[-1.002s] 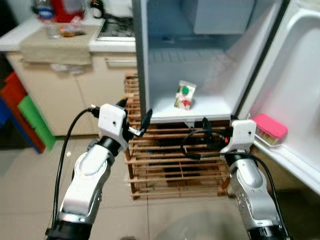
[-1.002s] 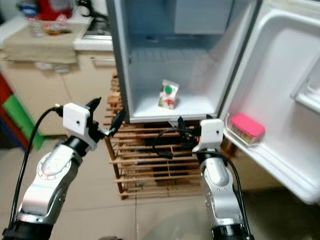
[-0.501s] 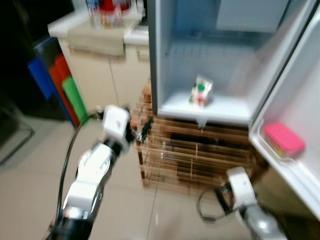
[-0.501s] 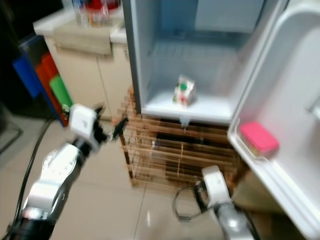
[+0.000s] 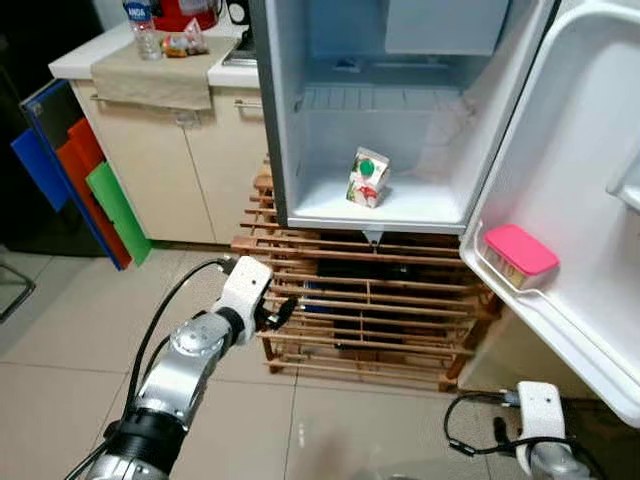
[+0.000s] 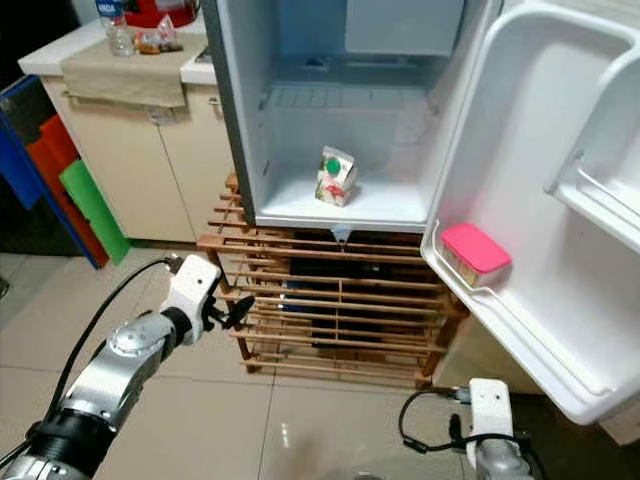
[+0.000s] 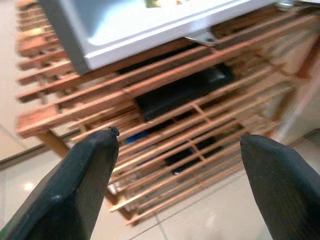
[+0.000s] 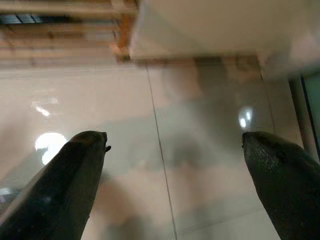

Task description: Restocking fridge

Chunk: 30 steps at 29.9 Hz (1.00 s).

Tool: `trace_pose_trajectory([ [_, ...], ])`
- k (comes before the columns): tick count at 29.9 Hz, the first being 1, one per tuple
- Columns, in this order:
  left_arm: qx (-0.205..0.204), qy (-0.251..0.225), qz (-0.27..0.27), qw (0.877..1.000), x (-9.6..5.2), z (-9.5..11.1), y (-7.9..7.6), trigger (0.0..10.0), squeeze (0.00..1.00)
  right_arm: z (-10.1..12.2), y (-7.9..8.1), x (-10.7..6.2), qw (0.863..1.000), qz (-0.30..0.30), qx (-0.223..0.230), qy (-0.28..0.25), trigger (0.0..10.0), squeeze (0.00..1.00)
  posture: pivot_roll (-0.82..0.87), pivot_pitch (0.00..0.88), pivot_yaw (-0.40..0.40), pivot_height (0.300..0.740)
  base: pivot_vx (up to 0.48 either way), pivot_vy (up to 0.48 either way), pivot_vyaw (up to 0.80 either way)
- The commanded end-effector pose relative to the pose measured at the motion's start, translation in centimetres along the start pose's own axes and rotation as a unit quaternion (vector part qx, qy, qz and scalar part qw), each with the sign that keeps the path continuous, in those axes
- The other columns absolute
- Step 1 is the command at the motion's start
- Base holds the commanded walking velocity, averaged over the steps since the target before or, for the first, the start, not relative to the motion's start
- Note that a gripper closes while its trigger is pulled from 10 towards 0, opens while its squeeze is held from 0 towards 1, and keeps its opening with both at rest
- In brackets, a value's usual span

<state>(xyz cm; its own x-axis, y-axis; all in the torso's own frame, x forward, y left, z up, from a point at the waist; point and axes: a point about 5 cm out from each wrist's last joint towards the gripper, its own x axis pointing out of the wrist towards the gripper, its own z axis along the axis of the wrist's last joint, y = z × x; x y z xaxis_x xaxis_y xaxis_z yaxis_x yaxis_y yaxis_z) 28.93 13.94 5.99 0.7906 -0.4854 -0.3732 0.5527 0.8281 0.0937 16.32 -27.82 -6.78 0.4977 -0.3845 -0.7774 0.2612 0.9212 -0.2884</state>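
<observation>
A small white carton with a green cap (image 5: 367, 178) stands upright on the bottom shelf of the open fridge (image 5: 300, 150). A pink-lidded box (image 5: 520, 252) rests in the lower shelf of the fridge door (image 5: 590, 130). My left gripper (image 5: 277, 312) is held low in front of the wooden rack (image 7: 165, 85), open and holding nothing. My right gripper (image 8: 175, 150) hangs near the tiled floor, its black fingers (image 8: 75, 175) spread wide and open on nothing. Both grippers are well below the carton.
The slatted wooden rack (image 5: 370, 300) sits under the fridge with dark items inside. A counter (image 5: 150, 70) with a bottle and a cloth stands at the left. Blue, red and green boards (image 5: 90, 200) lean against the cabinet. The open door juts out at the right.
The camera has pulled back and shows more floor. Both arms have dropped from the fridge's lower edge; the right one now hangs near the floor. The carton has not moved.
</observation>
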Motion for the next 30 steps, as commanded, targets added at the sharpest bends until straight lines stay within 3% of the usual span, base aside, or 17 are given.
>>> trace_pose_trajectory([
  [1,0.000,0.008,-0.034,0.999,-0.1,-0.6,-1.1,10.0,0.00,-0.7,-0.7,0.0,0.999,-0.014,0.016,0.025,10.0,0.00,-0.06,0.000,0.032,0.740,0.000,-0.480,0.00],
  [8,-0.009,0.006,-0.058,0.998,-0.4,-1.2,-1.8,10.0,0.00,-1.7,-1.0,0.0,0.998,-0.027,0.023,0.058,10.0,0.00,-0.05,0.000,0.026,0.740,0.000,-0.480,0.00],
  [19,-0.001,0.008,-0.055,0.998,-0.4,-1.4,-1.6,10.0,0.00,-2.1,-1.6,0.0,0.998,-0.029,0.027,0.058,10.0,0.00,-0.06,0.000,0.032,0.740,0.000,0.000,0.00],
  [24,0.006,0.008,-0.048,0.999,-0.2,-1.4,-1.5,10.0,0.00,-1.6,-1.6,0.1,0.998,-0.030,0.037,0.049,10.0,0.00,-0.07,0.000,0.034,0.740,-0.337,-0.329,0.00],
  [30,0.001,0.000,-0.045,0.999,0.0,-1.1,-1.3,10.0,0.00,-1.0,-3.5,0.1,0.994,-0.078,0.063,0.037,10.0,0.00,-0.07,0.000,0.034,0.740,-0.049,-0.054,0.00],
])
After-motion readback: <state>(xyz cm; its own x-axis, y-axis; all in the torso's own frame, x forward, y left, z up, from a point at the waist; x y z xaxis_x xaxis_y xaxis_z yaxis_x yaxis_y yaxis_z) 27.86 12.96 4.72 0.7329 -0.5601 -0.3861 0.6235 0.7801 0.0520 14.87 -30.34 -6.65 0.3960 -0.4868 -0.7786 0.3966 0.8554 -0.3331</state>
